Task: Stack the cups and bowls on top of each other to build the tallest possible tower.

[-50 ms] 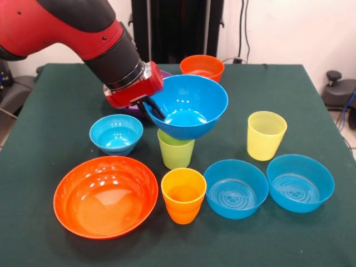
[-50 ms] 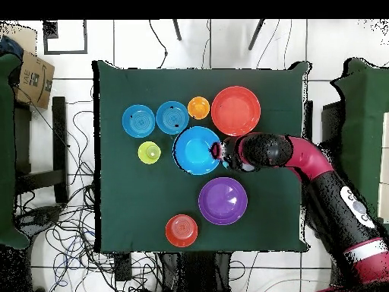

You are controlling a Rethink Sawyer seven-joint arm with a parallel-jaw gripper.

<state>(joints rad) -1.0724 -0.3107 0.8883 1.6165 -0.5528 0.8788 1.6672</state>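
Observation:
My gripper (image 1: 151, 105) (image 2: 219, 150) is shut on the rim of the large blue bowl (image 1: 189, 105) (image 2: 196, 150), one black finger inside it. The bowl tilts toward the camera, directly over the lime green cup (image 1: 176, 151); its base hides the cup's mouth, so I cannot tell whether they touch. Nothing else stands on anything. The orange cup (image 1: 183, 194) (image 2: 198, 107) stands in front. The pale yellow cup (image 1: 266, 134) (image 2: 149, 152) is to the right in the front view.
All on the green table (image 1: 55, 111): large orange bowl (image 1: 105, 188) (image 2: 235, 110), small blue bowl (image 1: 115, 133), two medium blue bowls (image 1: 236, 188) (image 1: 300, 182), small orange bowl (image 1: 202, 68) (image 2: 181, 230), and a purple bowl (image 2: 222, 200) partly hidden behind my gripper in the front view.

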